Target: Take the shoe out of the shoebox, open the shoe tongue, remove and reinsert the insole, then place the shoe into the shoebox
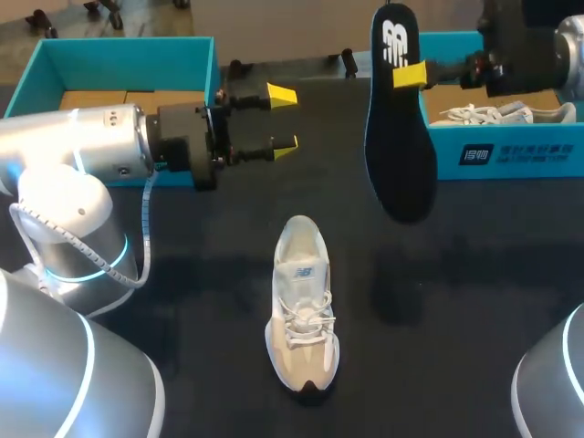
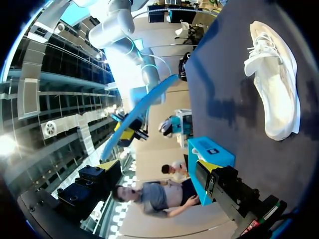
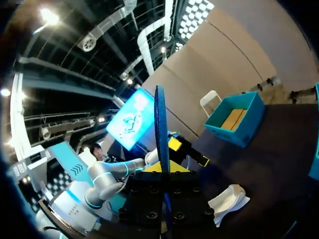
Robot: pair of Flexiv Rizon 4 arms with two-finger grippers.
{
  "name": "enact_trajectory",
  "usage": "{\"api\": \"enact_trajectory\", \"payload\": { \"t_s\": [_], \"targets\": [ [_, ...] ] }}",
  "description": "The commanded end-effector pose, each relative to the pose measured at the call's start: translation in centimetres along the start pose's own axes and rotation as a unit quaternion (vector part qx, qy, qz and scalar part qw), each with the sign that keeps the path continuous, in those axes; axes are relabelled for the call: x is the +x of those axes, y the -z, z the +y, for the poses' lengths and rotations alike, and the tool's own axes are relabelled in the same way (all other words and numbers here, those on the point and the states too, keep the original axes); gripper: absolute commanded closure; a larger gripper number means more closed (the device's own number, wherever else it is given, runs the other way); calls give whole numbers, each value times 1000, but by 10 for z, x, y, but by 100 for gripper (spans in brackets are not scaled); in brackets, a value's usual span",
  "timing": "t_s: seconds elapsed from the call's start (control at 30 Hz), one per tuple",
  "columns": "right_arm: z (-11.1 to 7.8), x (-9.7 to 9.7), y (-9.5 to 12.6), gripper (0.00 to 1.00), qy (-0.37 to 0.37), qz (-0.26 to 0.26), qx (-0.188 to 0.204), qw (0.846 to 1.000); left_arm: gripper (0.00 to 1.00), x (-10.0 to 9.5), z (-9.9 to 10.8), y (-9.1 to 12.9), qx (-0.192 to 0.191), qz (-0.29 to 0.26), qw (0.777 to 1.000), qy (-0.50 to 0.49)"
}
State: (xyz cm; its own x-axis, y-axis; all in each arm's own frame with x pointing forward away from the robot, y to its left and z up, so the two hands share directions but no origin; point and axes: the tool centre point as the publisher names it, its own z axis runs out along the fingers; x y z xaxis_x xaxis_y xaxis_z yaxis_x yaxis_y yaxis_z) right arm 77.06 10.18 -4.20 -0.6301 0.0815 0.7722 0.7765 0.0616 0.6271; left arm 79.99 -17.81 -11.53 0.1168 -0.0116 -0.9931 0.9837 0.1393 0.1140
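A white and beige shoe (image 1: 301, 306) lies on the dark table, toe toward the front edge, untouched by either arm. My right gripper (image 1: 411, 75) is shut on the black insole (image 1: 398, 155), which hangs lengthwise above the table to the right of the shoe. In the right wrist view the insole (image 3: 160, 134) stands edge-on between the fingers of that gripper (image 3: 162, 172), with the shoe (image 3: 228, 200) below. My left gripper (image 1: 281, 119) hovers open and empty behind the shoe, left of the insole. Its wrist view shows the shoe (image 2: 275, 84) and the insole (image 2: 142, 112).
An open teal shoebox (image 1: 205, 68) with cardboard inside stands at the back left, behind my left arm. A second teal shoebox (image 1: 511, 155) at the back right holds another pale shoe (image 1: 506, 114). The table is dark cloth.
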Motion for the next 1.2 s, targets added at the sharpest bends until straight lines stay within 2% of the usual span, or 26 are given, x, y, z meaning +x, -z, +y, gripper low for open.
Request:
{"api": "enact_trajectory", "payload": {
  "t_s": [0.03, 0.57, 0.7, 0.77, 0.8, 1.03, 1.1, 1.2],
  "targets": [
    [17, -30, -12, 100, -31, 7, 34, 999, 0, 1, 0, -2, -1, -1, 1000, -1],
    [17, -30, -12, 100, -31, 7, 34, 999, 0, 1, 0, -2, -1, -1, 1000, -1],
    [30, -58, -15, 100, -100, -4, 16, 995, 0, 1, 0, -2, -1, -1, 1000, -1],
    [32, -72, -18, 100, -134, -33, 35, 990, 0, 1, 0, -2, -1, -1, 1000, -1],
    [33, -78, -19, 100, -152, -30, 33, 987, 0, 1, 0, -2, -1, -1, 1000, -1],
    [34, -104, -28, 100, -234, -21, 32, 971, 0, 1, 0, -2, -1, -1, 1000, -1],
    [33, -111, -32, 100, -268, -22, 39, 962, 0, 1, 0, -2, -1, -1, 1000, -1],
    [32, -113, -32, 100, -275, -30, 39, 960, 0, 1, 0, -2, -1, -1, 1000, -1]
  ]
}}
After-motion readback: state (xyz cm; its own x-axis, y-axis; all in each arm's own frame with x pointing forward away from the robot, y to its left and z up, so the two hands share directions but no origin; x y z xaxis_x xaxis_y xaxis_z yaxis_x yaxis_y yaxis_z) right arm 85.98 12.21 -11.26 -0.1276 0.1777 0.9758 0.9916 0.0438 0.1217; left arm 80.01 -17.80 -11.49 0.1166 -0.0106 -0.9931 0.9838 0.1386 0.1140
